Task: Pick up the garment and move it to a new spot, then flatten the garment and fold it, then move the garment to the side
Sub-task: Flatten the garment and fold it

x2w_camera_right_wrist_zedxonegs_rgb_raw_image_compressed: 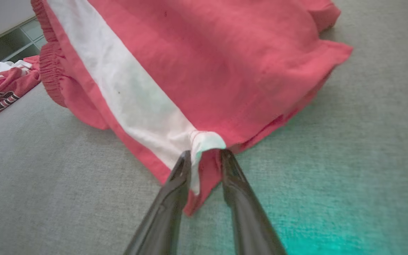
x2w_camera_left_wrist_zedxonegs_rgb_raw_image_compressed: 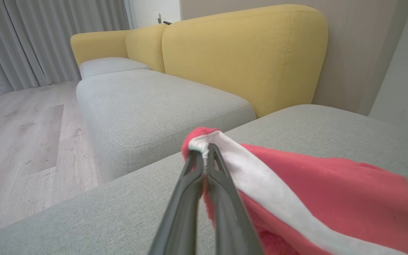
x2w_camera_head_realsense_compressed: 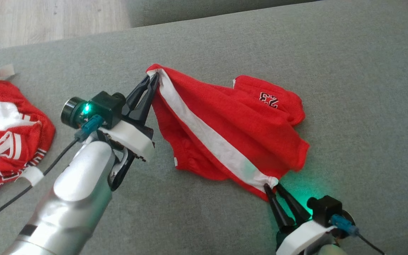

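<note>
The left hand (x2w_camera_head_realsense_compressed: 154,78) pinches a corner of the shorts (x2w_camera_head_realsense_compressed: 239,131) and the right hand is closing on another; stretching could slip the right's shallow bite.

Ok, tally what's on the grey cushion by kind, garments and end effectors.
red shorts: 1
red-and-white jersey: 1
end effectors: 2 (left end effector, right end effector, the left shut on a corner of the shorts, the right closing on another)
Total: 4

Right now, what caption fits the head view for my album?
Left gripper holds and right gripper closes on red fabric shorts with white stripe on grey fabric cushion.
</note>
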